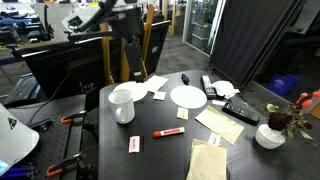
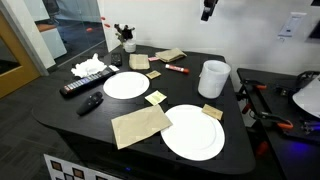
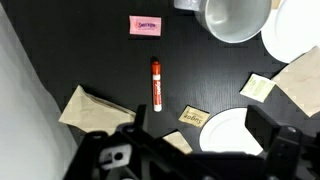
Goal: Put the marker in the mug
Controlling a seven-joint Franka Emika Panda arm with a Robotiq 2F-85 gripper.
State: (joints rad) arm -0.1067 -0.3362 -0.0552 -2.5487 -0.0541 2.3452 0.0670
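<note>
**Marker flat on the worktop, hand spread wide above it**

Marker [image 3: 156,84] lies by itself on the dark worktop [image 3: 90,50], near the middle of the wrist view, its length running up and down the frame. Nothing touches it. The hand [image 3: 190,150] fills the bottom edge of that view as a dark shape, its jaws standing wide apart and gripping nothing. In an exterior view the hand [image 2: 208,9] shows only at the top edge, high over the worktop.

The mug [image 3: 235,18] stands upright at the upper right of the wrist view, seen from above with its mouth open, well apart from the marker. A pink card [image 3: 145,25] lies at upper centre. A white plate [image 3: 225,130] sits at lower right and a brown napkin [image 3: 85,108] at lower left.

In an exterior view the marker [image 1: 168,132] lies below and to the right of the mug [image 1: 122,104].
</note>
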